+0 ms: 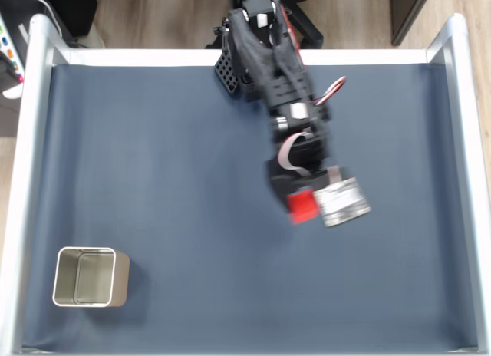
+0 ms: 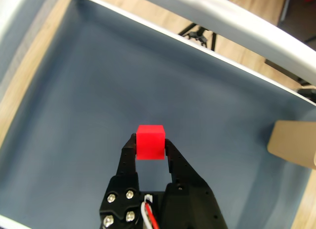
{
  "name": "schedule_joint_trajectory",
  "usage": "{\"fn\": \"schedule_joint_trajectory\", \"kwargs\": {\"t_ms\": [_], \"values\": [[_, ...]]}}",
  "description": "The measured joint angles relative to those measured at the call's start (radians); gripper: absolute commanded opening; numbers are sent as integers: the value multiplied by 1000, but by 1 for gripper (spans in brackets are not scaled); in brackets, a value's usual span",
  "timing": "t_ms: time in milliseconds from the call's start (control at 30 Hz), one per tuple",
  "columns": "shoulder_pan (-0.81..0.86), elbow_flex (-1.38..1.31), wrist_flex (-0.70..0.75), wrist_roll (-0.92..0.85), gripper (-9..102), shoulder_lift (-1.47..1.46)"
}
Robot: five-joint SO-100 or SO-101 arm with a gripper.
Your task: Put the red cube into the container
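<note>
Two fingers of the hand (image 2: 149,146) pinch the red cube (image 2: 150,141) by opposite faces, so it can be carried clear of the surface (image 1: 169,179). From the fixed view, the container (image 1: 84,277) stands well apart, open side up, ready to receive it.

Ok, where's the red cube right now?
The red cube sits clamped between the gripper's fingers; in the fixed view it's right of centre, far from the container at lower left.

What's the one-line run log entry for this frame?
phase: carry | gripper: shut on red cube, lifted off mat | container: empty, lower-left of fixed view, apart from arm | cube not yet in container
</note>
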Motion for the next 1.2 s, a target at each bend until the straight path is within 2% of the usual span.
{"fn": "schedule_joint_trajectory", "kwargs": {"t_ms": [233,567,800,1200], "values": [[288,-112,0,-69,0,-28],[554,-373,-15,-112,0,-247],[667,-575,-44,-123,0,-407],[769,-833,-123,-123,0,-655]]}}
